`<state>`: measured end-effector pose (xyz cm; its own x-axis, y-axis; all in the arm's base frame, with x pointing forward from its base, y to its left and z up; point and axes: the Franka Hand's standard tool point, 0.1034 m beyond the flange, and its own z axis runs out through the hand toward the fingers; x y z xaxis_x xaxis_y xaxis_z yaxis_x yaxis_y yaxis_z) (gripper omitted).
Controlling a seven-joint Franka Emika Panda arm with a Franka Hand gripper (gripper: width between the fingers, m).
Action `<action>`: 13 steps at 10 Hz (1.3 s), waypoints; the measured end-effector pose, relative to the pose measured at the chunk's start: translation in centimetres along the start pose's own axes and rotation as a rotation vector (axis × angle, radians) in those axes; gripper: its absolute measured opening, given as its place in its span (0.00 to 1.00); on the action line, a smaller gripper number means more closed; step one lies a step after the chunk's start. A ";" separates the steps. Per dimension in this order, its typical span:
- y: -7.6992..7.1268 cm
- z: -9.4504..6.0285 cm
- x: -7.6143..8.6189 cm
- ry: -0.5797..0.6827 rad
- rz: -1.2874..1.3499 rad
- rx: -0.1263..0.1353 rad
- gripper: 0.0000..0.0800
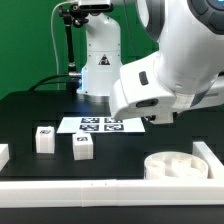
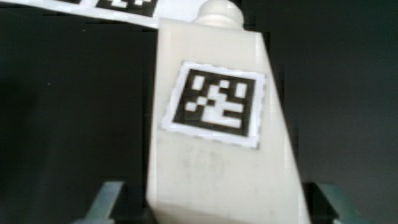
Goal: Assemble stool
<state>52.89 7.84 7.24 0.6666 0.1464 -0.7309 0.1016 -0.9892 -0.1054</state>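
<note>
Stool leg in hand: you've got a white plastic tapered leg (image 2: 214,150) with a black-and-white square tag, pinched at its wide end between the gripper's (image 2: 217,208) two dark fingers (image 2: 111,200). Its knobbed tip points out toward the marker board (image 2: 125,5). In the exterior view the arm's bulk partly hides the grip.

Now the hazards, from the exterior view's left. Two small white blocky legs stand loose on the black table (image 1: 30,115): the far-left leg (image 1: 44,138) and the neighbouring leg (image 1: 83,147), apart from each other. Swing low across here and you likely topple one.

Next, the grip itself. You're holding only the wide end, so any bump on the tip could pivot the leg between the pads.

On the exterior view's right lies the thick round white plastic seat (image 1: 178,166), near the long white border rail (image 1: 212,155). It looks unclamped, so an off-centre push may shove it or jam the tip crooked.

As for containers, the seat's moulded hollows are the nearest thing, and they appear empty.
</note>
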 end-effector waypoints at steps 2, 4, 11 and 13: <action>0.1 -1.0 1.2 0.136 -0.001 -0.006 0.41; 0.2 -3.3 0.7 0.233 -0.008 -0.014 0.41; 0.5 -6.8 2.7 0.762 -0.006 -0.048 0.41; 0.6 -9.2 3.2 0.874 -0.005 -0.051 0.41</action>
<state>61.89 7.77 11.09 0.9912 0.1223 0.0504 0.1253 -0.9902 -0.0618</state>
